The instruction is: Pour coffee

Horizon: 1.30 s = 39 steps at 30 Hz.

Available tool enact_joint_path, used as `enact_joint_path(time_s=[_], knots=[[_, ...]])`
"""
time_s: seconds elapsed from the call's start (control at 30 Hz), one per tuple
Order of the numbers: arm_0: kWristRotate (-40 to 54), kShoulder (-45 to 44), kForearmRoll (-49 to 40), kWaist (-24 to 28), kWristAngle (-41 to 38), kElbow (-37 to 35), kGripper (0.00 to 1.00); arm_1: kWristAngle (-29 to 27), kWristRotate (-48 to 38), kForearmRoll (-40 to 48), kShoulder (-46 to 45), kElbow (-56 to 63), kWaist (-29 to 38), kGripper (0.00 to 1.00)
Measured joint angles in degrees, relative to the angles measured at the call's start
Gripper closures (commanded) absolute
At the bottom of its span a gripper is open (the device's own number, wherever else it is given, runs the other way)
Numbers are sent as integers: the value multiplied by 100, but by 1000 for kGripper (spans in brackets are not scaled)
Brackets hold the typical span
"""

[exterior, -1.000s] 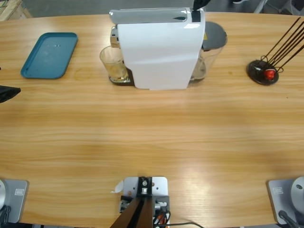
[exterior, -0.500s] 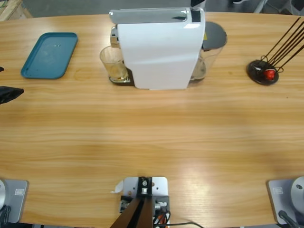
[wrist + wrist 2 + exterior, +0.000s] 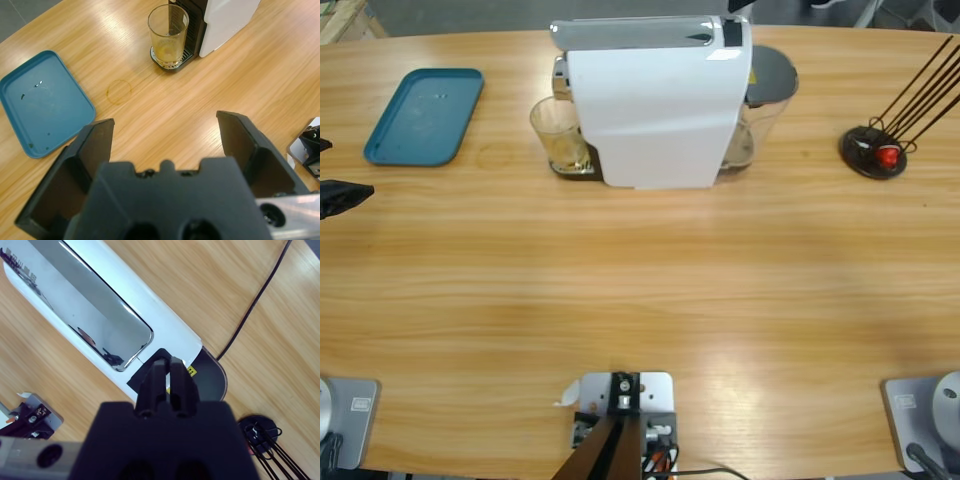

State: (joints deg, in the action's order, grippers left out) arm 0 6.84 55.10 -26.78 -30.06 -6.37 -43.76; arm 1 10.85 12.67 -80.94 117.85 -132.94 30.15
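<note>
The right end effector [image 3: 167,371] has its 2 jaws pressed together with nothing between them, and their tips sit at the back end of the white coffee machine [image 3: 100,325], over the black patch just behind its chrome lid [image 3: 95,315]. Whether the tips actually touch that patch cannot be told. Only its tip [image 3: 738,6] shows in the high view, at the top edge above the machine [image 3: 655,110].

The left end effector [image 3: 165,145] hangs with its jaws spread wide and empty, above bare tabletop [image 3: 200,100] and well short of the machine. In the high view it is only a dark tip [image 3: 340,195] at the left edge.

Farther out, the clear tumbler [image 3: 168,35] stands upright on the machine's drip tray [image 3: 172,62], under the spout. It holds only a pale yellowish tint low down; no dark coffee is visible in it from either view [image 3: 558,135]. A teal tray [image 3: 425,115] lies well apart to the left with only specks on it. A faint ring mark [image 3: 119,91] shows on the wood between tray and tumbler. A black stand with sticks [image 3: 875,150] sits far to the right.

As a judgement, the task is at an early stage: the tumbler is in place, and the brew looks as if it is being started or has barely begun. The filling itself remains, and possibly moving the tumbler to the tray afterwards.
</note>
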Motion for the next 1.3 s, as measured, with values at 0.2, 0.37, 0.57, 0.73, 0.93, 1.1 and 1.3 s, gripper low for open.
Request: enact_joint_path(time_s=[0.2, 0.37, 0.57, 0.73, 0.93, 1.1, 1.3], knots=[[0, 0, 0, -2, 0, 0, 101, 0, 0, 0, 37, 28, 0, 1000], [0, 1, 0, -2, 0, 0, 101, 0, 0, 0, 37, 54, -1, 1000], [0, 1, 0, -3, 0, 0, 101, 3, 0, 0, 36, 97, -7, 1000], [0, 1, 0, -3, 0, 0, 101, 5, 1, 13, 33, 119, -8, 1000], [0, 1, 0, -3, 0, 0, 102, 23, 1, 49, 5, 163, -19, 197], [0, 25, 0, -23, 0, 0, 101, -294, 1, -71, -7, -279, -19, 101], [0, 65, 1, -55, 0, 0, 101, -585, -1, -339, -124, -751, -20, 105]])
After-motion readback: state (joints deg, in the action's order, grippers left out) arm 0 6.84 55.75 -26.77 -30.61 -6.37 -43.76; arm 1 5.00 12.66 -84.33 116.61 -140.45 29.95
